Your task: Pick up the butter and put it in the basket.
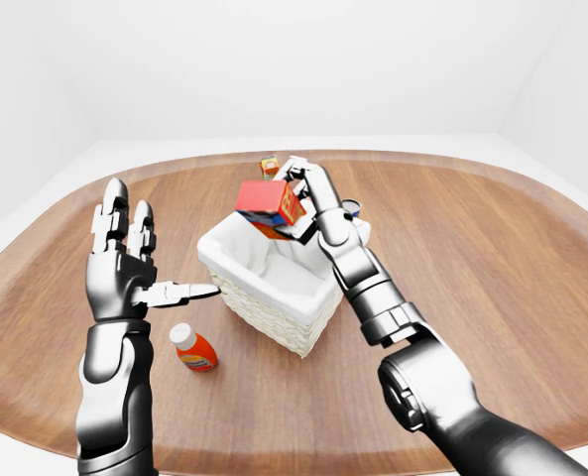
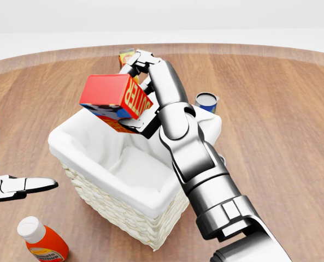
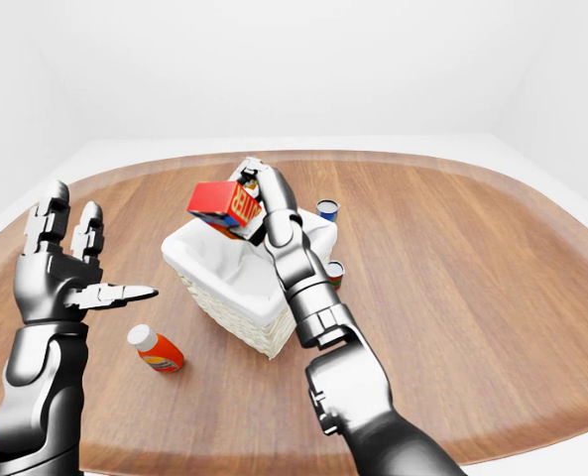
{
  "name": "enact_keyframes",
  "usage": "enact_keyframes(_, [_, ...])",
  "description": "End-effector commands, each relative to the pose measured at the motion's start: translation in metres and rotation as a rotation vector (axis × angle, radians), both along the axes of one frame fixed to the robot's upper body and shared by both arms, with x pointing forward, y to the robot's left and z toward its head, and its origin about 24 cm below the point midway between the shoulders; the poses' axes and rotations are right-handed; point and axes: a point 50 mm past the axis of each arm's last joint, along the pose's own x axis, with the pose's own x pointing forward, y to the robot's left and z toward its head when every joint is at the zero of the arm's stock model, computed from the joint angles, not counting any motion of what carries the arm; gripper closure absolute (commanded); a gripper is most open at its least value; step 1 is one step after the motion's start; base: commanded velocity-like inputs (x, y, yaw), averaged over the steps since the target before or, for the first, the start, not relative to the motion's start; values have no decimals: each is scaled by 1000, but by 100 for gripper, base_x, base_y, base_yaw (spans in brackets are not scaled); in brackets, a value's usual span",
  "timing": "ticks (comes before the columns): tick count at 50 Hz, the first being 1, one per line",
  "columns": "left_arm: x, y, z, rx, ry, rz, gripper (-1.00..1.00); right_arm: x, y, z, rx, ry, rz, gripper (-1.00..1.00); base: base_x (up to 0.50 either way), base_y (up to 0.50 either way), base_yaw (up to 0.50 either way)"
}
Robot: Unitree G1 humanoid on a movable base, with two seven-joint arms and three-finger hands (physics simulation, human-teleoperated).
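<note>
The red butter box (image 2: 113, 102) is gripped by the right hand (image 2: 142, 90) above the white-lined wicker basket (image 2: 123, 210), unreleased, while the left hand (image 1: 125, 263) is held open.

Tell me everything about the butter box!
The butter is a red carton, like cardboard, with yellow letters on one end and a blue patch underneath. It is tilted, up in the air above the far rim of the basket, not yet inside. The right hand holds it, with fingers over the lettered end and a thumb below. Nothing else touches it.
</note>
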Motion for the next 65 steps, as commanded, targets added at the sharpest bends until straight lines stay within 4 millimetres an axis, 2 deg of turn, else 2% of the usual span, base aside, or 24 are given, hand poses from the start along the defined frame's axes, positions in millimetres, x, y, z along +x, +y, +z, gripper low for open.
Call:
enact_keyframes(1, [-2,0,1,2,-6,2,-100,2,3,-3,11,13,-38,100,0,0,0])
enact_keyframes(12, [0,0,-1,-1,4,1,-100,9,-3,-33,-31,157,-105,100,0,0,0])
enact_keyframes(26, [2,1,-3,-3,16,0,-100,8,-4,-47,-54,222,-132,100,0,0,0])
enact_keyframes(51, [1,2,-4,-6,17,2,-100,3,6,-58,-76,262,-128,100,0,0,0])
enact_keyframes(62, [1,2,-5,-7,21,4,-100,3,7,-57,-76,253,-134,100,0,0,0])
enact_keyframes(64, [1,2,-3,-6,13,5,-100,3,6,-57,-73,252,-137,98,0,0,0])
enact_keyframes(65, [1,2,-3,-6,12,4,-100,3,6,-56,-63,252,-138,47,0,0,0])
